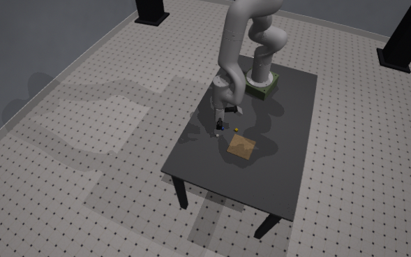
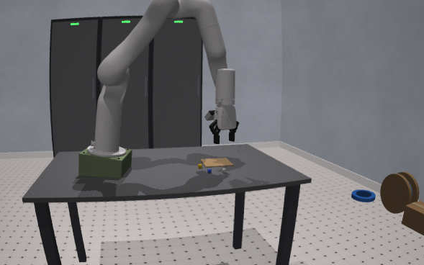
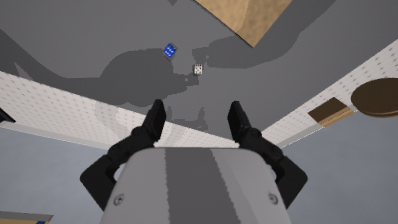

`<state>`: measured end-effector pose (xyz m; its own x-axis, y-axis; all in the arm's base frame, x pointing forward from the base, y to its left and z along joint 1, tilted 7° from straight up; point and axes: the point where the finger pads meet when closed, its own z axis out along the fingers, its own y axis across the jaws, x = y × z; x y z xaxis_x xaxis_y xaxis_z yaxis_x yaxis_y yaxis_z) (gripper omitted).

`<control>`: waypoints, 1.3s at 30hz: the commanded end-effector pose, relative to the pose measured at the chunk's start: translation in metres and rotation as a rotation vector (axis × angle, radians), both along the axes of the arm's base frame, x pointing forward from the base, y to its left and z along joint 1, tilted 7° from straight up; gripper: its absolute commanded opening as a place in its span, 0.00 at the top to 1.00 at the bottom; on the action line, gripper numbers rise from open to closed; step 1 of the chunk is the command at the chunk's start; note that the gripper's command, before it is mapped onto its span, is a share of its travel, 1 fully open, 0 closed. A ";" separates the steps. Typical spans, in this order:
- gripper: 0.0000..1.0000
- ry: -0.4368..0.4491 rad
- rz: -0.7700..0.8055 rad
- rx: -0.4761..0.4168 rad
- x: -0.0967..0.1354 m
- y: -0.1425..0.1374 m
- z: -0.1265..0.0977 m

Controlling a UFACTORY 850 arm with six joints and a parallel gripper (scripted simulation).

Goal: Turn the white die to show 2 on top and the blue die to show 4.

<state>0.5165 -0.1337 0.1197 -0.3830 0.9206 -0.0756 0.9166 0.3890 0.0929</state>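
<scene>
From above, you see the gripper hanging over the dark table, its jaws spread wide with nothing between them. Three small dice sit on the table, off the mat: the white die nearest the table's left edge, the blue die just beside the gripper in this view, and the yellow die a little to the right. The tan mat lies flat, close to the dice but touching none.

From the side, your gripper hovers well above the table top. The mat lies behind the row of dice: yellow die, blue die and white die, each apart from the others.

From the wrist, you look down between the black fingers. The blue die shows white pips, their count too small to read. The white die shows dark pips, likewise unreadable. One corner of the mat reaches in from the top.
</scene>
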 end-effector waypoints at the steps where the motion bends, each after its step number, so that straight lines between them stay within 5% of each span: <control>1: 0.00 -0.002 -0.002 0.000 0.001 -0.001 0.001; 28: 0.00 -0.004 -0.063 0.007 0.001 -0.001 0.000; 39: 0.00 -0.010 -0.249 0.029 0.002 -0.001 -0.001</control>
